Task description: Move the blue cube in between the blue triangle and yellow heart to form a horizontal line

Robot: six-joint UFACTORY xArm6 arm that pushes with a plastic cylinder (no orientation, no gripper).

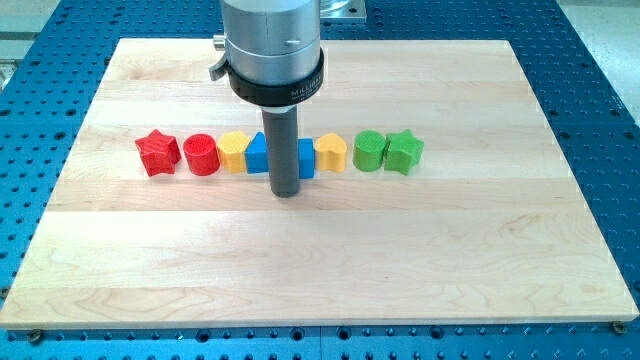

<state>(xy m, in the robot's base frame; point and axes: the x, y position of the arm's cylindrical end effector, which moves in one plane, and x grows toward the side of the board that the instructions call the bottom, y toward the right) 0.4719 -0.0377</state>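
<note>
The blue cube [305, 157] is sitting in a single row of blocks running from the view's left to the view's right across the middle of the wooden table [330, 270]. Only its right part is showing, because the dark rod is standing in front of it. That visible part is squared to the row, with a flat face toward the view's bottom; no long axis can be made out.

Taking the blue cube as the landmark: the blue triangle [259, 154] is lying just to its left, partly hidden by the rod, so contact between the two cannot be judged. The yellow heart [331, 153] is touching the cube on its right. Farther right are sitting a green cylinder [369, 151] and then a green star [404, 151], pressed against each other. Left of the triangle are lying a yellow block [232, 152] of unclear shape, a red cylinder [200, 155] and a red star [157, 153].

The tip [286, 193] is resting on the table just below the cube's left edge, between the cube and the triangle.

The arm is carrying no jaws, only the rod, so nothing is being pinched.
</note>
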